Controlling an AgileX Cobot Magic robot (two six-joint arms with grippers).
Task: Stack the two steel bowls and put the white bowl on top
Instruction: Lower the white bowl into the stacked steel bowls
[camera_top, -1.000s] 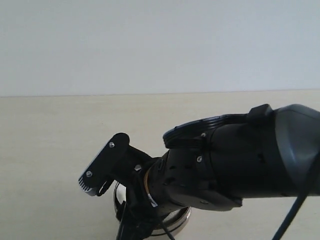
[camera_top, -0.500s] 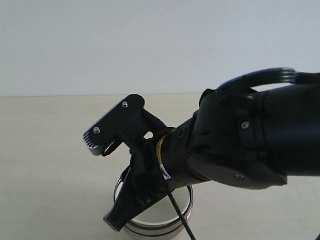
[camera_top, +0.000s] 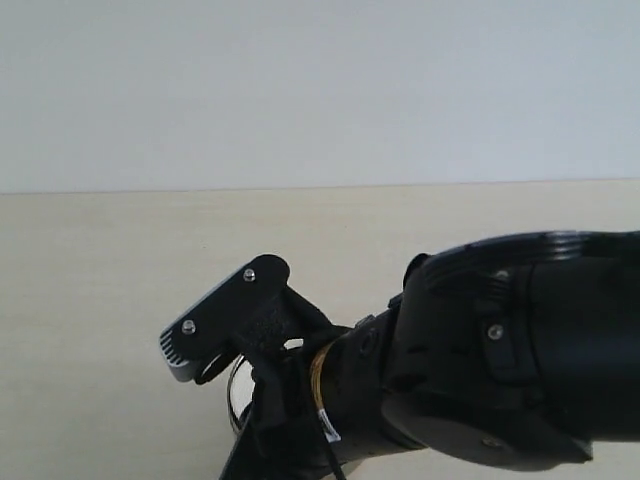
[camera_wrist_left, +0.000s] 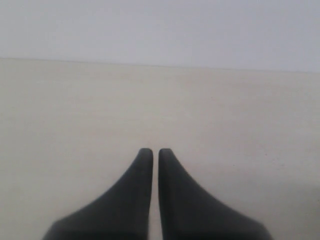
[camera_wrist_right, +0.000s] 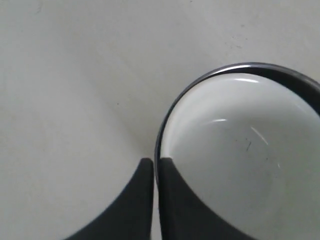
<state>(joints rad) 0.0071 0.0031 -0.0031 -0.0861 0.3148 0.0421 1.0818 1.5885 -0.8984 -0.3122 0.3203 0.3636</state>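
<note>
In the right wrist view my right gripper is shut on nothing, its fingertips beside the thin rim of a steel bowl. The glossy white bowl lies nested within that steel rim, its edge right beside the fingertips. In the exterior view only a sliver of the steel bowl shows at the bottom, behind the right arm. I cannot tell whether a second steel bowl sits beneath. My left gripper is shut on nothing, over bare table.
The pale tabletop runs back to a white wall. The bulky right arm fills the lower right of the exterior view, and its wrist camera mount sticks out to the left.
Half a second ago the right arm was higher, with the bowl showing well above the frame's bottom edge. It has now come down, and the bowl is almost hidden.
</note>
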